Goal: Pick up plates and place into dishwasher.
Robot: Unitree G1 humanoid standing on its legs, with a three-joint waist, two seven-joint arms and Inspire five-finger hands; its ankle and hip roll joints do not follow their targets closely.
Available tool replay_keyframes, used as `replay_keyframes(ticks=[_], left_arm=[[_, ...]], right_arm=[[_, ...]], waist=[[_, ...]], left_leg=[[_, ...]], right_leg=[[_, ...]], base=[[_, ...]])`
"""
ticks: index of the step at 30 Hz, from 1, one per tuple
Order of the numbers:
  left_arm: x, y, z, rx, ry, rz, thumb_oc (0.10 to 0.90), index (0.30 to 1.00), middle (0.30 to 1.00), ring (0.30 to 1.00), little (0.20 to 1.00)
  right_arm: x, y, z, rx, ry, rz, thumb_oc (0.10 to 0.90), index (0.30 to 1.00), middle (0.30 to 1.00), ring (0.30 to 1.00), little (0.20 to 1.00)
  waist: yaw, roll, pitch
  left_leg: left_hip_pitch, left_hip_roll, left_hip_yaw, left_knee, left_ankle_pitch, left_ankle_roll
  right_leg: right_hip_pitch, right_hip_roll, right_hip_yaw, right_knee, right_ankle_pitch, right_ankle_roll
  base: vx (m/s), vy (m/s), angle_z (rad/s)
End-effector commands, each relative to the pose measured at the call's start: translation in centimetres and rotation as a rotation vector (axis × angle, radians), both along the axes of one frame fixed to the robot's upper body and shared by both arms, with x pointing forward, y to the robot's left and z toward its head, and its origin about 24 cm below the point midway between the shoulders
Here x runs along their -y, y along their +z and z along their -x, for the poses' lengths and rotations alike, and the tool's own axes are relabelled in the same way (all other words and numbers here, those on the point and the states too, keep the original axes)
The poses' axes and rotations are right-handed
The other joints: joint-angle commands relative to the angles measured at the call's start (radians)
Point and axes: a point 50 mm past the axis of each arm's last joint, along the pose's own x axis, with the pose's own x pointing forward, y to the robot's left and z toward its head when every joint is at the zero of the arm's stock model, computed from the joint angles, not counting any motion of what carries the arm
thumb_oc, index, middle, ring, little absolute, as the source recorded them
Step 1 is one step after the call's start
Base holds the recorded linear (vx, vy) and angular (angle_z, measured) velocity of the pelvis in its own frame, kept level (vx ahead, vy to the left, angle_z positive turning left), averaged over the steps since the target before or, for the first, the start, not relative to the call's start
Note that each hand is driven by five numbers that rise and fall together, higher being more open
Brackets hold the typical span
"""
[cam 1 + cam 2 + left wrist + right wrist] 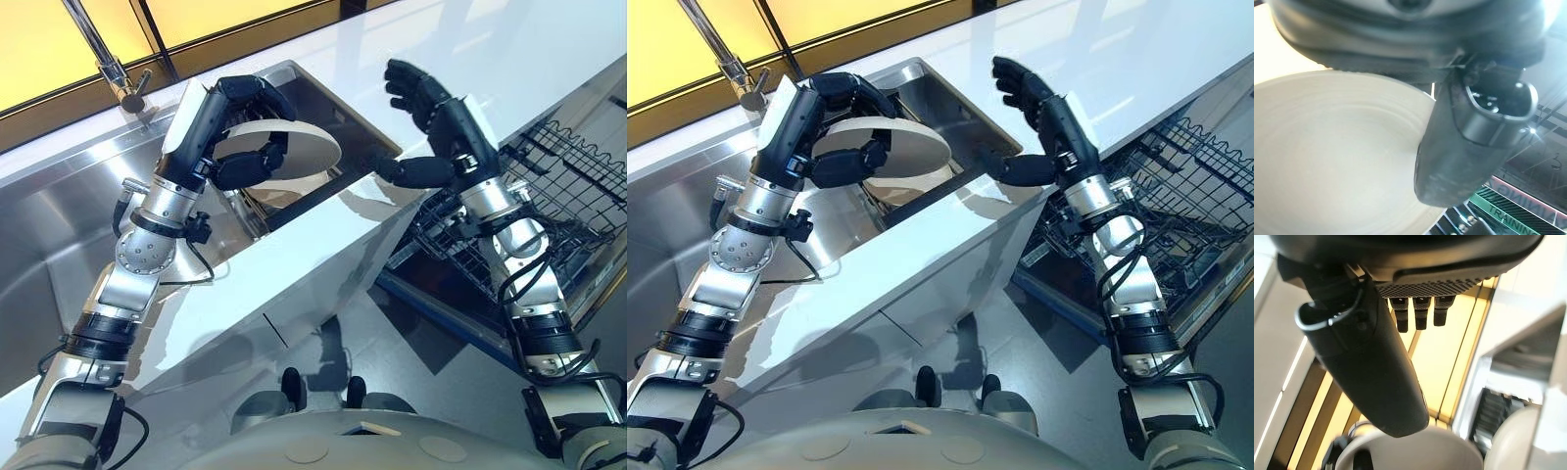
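— Over the sink basin [59, 264], what is the left hand [235, 127] doing?

— It is clamped on a pale round plate [294, 152]: fingers curl over the far rim and the thumb presses across the near face. The plate is lifted clear of the basin, tilted, roughly level with the white countertop [323, 255]. The left wrist view shows the thumb [1469, 142] lying against the plate's ridged surface [1332, 152].

— Is anything below the plate?

— Yes, another pale dish [911, 186] sits in the dark rack [313, 191] at the right end of the sink, just under the held plate.

— And the right hand [436, 113]?

— It hangs in the air above the counter edge, to the right of the plate and apart from it. Fingers are spread and only loosely bent, thumb stretched toward the plate; it holds nothing. Its wrist view shows the thumb [1371, 367] and fingertips [1420, 313] apart.

— Where is the dishwasher?

— Below the right arm, at the right. Its wire rack [549, 196] is pulled out over the open door [441, 313]. The part of it I can see looks empty.

— Anything else?

— A chrome faucet [108, 59] stands behind the sink, near the left arm.
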Motion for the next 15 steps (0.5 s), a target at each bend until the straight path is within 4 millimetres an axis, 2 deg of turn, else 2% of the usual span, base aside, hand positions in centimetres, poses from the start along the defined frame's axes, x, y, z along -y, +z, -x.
replay_keyframes(ticks=[1,8,15], left_arm=[[2.7,5.5,0.2,0.259,-0.178,0.1,0.1,0.3,0.3,0.3,0.2],[4.1,5.8,0.1,0.267,-0.226,0.062,0.1,0.3,0.3,0.3,0.2],[5.0,5.6,0.0,0.23,-0.279,0.099,0.1,0.3,0.3,0.3,0.2]], right_arm=[[-1.3,4.6,-0.1,0.182,0.108,-0.028,0.8,0.9,0.9,0.9,0.9],[-3.3,3.9,-0.5,0.095,0.234,-0.003,0.8,0.9,0.9,0.9,0.9],[-5.5,3.6,-0.3,0.041,0.361,-0.029,0.8,0.9,0.9,0.9,0.9]], waist=[[0.009,0.018,-0.087],[0.015,0.016,-0.087],[0.023,0.014,-0.084]], left_leg=[[0.052,-0.028,0.017,0.002,-0.147,-0.003],[0.049,-0.03,0.004,0.002,-0.144,-0.004],[0.047,-0.03,-0.005,0.002,-0.14,-0.004]], right_leg=[[0.0,0.067,-0.031,0.088,-0.159,-0.001],[0.002,0.067,-0.038,0.089,-0.161,-0.003],[0.003,0.067,-0.043,0.09,-0.162,-0.006]], base=[[0.01,-0.001,0.07],[0.01,-0.008,0.06],[0.0,-0.007,0.02]])
